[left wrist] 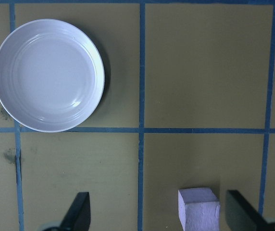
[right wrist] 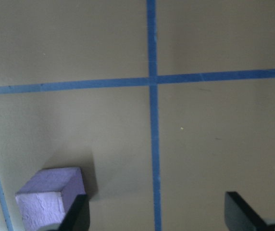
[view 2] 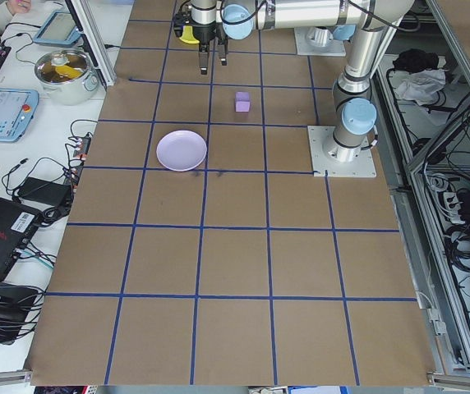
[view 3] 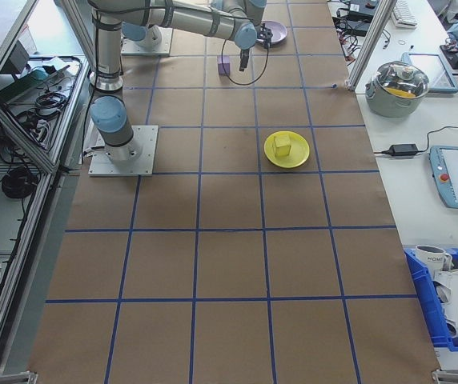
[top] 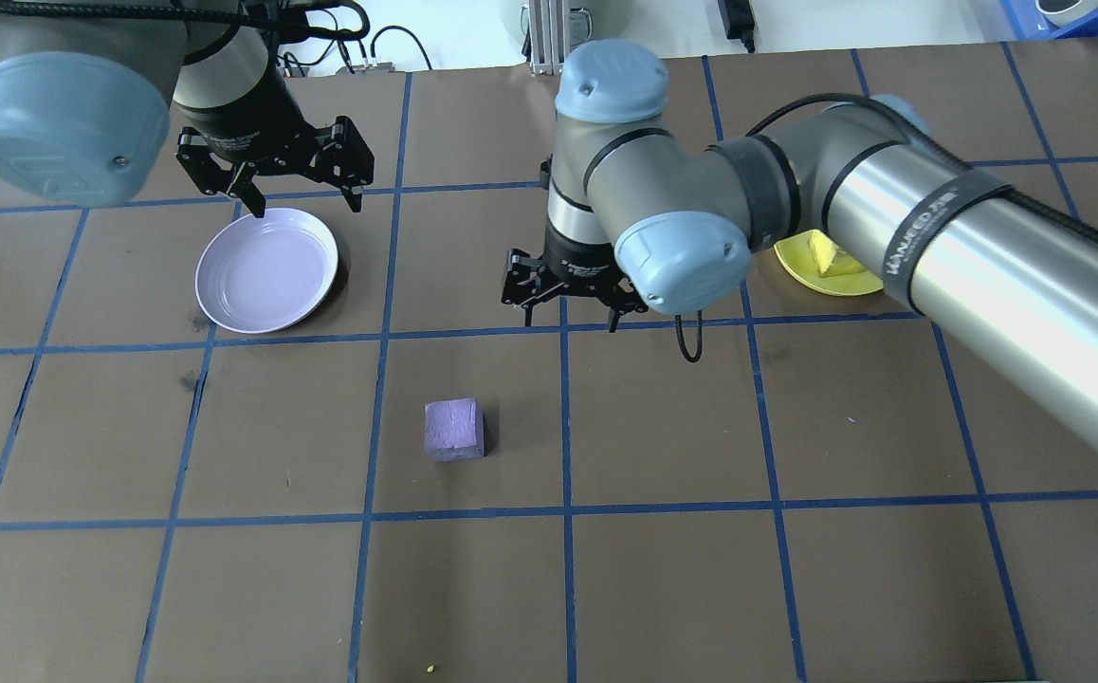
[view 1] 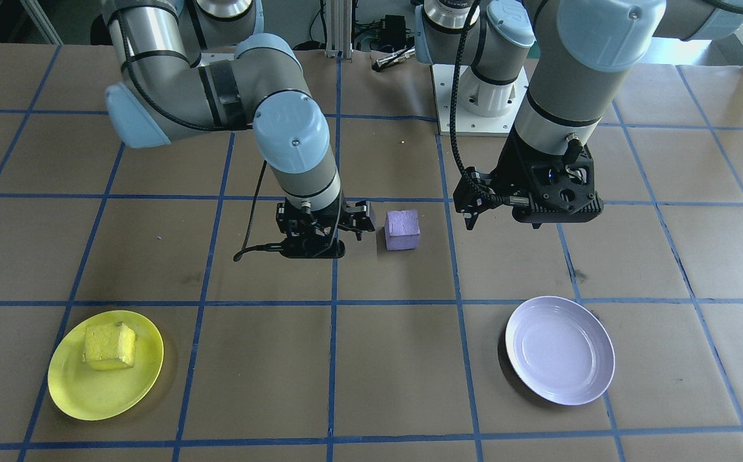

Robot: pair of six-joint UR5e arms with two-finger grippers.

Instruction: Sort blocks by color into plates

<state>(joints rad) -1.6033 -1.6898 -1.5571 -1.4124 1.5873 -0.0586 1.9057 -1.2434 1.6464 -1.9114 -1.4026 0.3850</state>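
Sitting in the glossy round yellow plate [view 1: 105, 366], the rough foam yellow cube [view 1: 110, 346] is done; the purple cube [view 1: 402, 230] is lying mid-table, both the left gripper [top: 272, 180] and right gripper [top: 570, 302] hanging spread, empty.

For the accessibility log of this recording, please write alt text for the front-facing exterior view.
A purple block sits alone on the brown gridded table, between two open robot tools, one tool close beside it and the other tool further off. Nearer the camera, a yellow block lies in the yellow plate; the lavender plate is empty.
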